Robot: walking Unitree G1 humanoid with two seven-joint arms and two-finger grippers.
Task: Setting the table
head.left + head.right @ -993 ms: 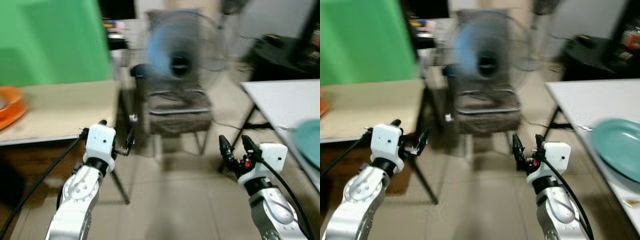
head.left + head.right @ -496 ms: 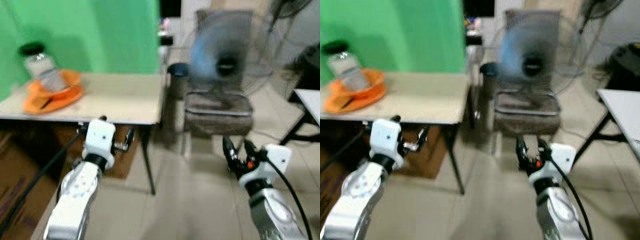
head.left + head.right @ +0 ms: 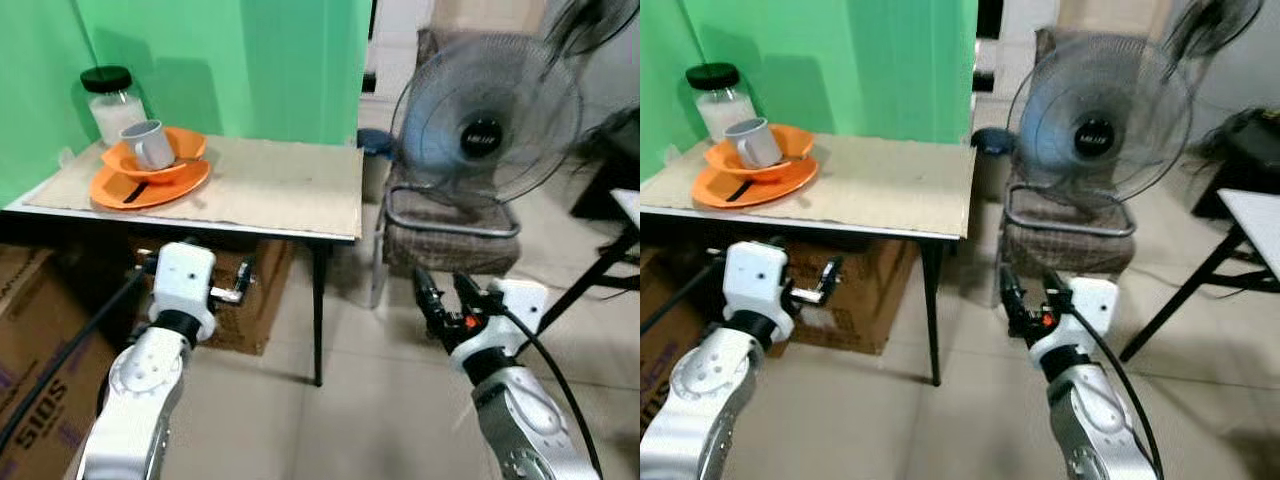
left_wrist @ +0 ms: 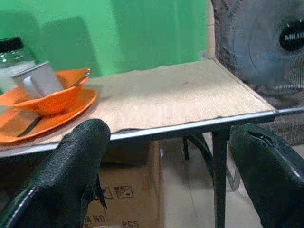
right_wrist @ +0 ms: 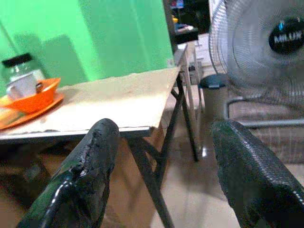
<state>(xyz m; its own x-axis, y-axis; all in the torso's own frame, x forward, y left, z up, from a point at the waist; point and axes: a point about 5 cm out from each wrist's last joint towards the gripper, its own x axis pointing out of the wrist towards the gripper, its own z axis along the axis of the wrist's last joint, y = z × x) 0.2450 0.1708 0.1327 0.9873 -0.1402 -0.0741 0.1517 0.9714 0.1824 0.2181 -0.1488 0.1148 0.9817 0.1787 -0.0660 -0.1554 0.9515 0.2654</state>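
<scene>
An orange plate (image 3: pixel 150 183) sits at the far left of a low table (image 3: pixel 270 185) covered by a beige mat. On the plate stands an orange bowl (image 3: pixel 187 149) with a grey cup (image 3: pixel 150 143) tilted in it, and a dark utensil (image 3: pixel 130 193) lies on the plate's rim. A jar with a black lid (image 3: pixel 112 100) stands behind them. My left gripper (image 4: pixel 171 137) is open and empty, held below and in front of the table edge. My right gripper (image 3: pixel 443 297) is open too, low over the floor to the table's right.
A standing fan (image 3: pixel 487 118) and a padded chair (image 3: pixel 450 235) are right of the table. Cardboard boxes (image 3: pixel 40 340) sit under and beside it. The corner of a white table (image 3: pixel 1255 215) with black legs shows at the far right. A green wall is behind.
The camera has swung left: the table with the orange dishes has come into view, and the white table with the teal plate has slid out to the right. Both grippers stay open.
</scene>
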